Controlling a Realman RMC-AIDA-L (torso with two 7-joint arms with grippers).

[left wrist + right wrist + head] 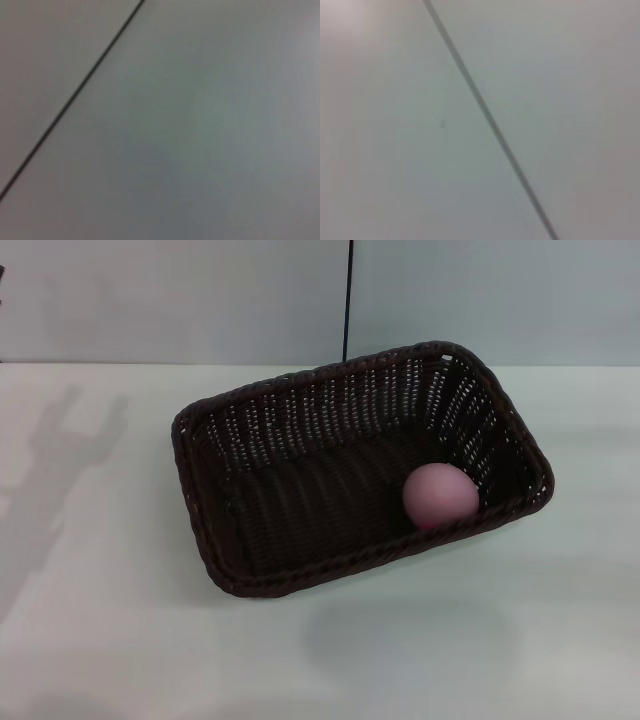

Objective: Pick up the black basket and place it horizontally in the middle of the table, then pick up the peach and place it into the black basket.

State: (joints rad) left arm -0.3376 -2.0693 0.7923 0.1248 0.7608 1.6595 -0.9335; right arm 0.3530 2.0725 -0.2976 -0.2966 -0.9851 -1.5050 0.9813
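A pale grey wall (180,300) is seen behind the work surface. A thin black vertical line (348,300), perhaps a cable or seam, is shown on it. A dark diagonal line (70,100) is seen crossing plain grey in each wrist view.

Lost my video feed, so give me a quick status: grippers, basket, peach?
Neither gripper in view. Dark woven wicker basket mid-table, skewed, not square to the white table. Smooth pink peach inside, at its right end. Nothing in the way.
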